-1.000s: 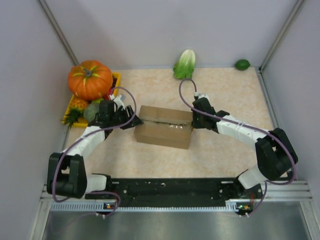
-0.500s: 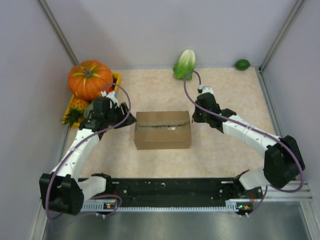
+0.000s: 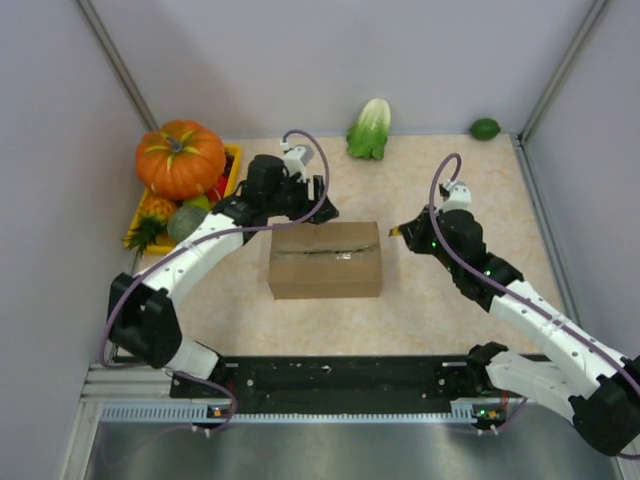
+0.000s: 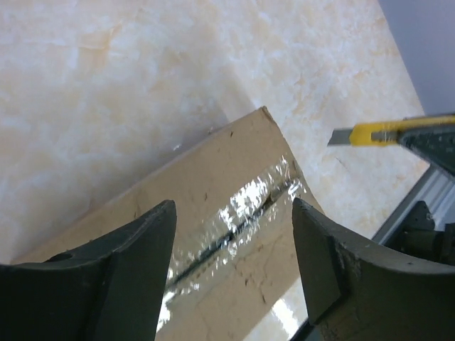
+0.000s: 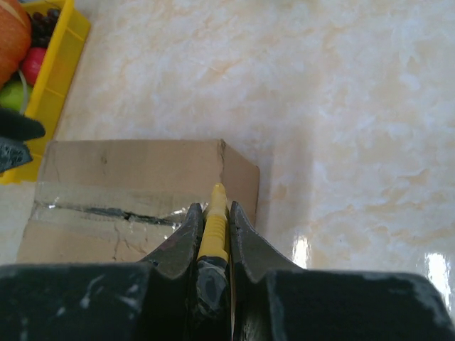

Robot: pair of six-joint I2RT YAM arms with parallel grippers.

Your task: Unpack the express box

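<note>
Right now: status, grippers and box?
Left gripper open over express box. Right gripper shut on yellow knife, clear of box. Seam slit, flaps down. Nothing blocking flaps.

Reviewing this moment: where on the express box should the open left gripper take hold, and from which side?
Likely the far flap at its cut edge, coming down from above with one finger in the slit. The express box lies flat with flaps closed; only the dark gap along the taped seam offers the left gripper an edge.

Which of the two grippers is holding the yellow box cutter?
The right gripper: it is shut on the yellow box cutter, while the left gripper hangs open and empty over the express box.
</note>
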